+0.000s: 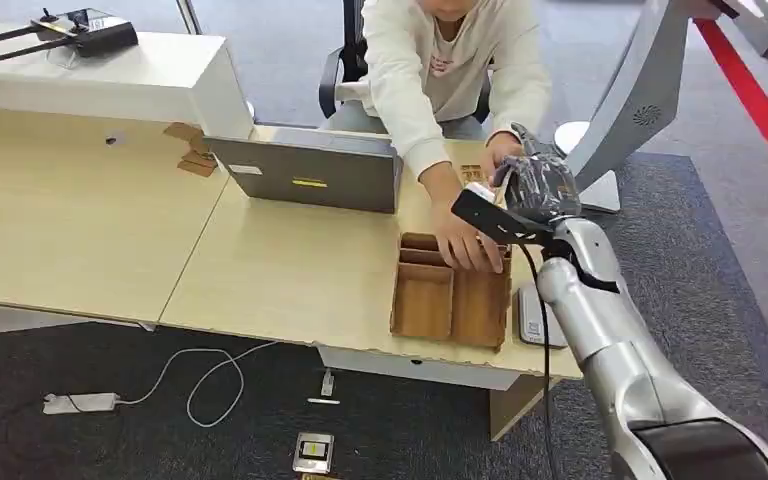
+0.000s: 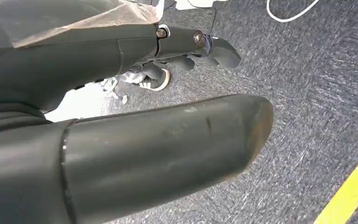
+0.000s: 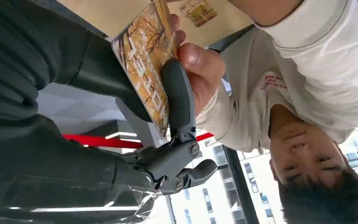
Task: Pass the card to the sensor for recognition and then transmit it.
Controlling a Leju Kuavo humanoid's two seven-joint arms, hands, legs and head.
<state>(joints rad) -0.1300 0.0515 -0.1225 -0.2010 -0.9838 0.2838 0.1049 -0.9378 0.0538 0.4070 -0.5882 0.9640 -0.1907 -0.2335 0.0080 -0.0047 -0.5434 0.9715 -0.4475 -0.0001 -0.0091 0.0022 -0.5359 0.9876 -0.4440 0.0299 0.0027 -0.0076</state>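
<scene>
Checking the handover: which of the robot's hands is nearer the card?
Right. The right hand pinches the card, which a person's hand also touches. The left hand hangs over the carpet, away from it.

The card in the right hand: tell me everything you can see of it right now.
The card is a thin, flat rectangle printed in orange-yellow with dark branch-like lines and pale lettering I cannot read. The right hand pinches it between its thick thumb and a dark finger laid across the printed face. A person's hand grips the far edge, so both hold it at once. It is held in the air above the wooden desk, near the sectioned wooden tray.
</scene>
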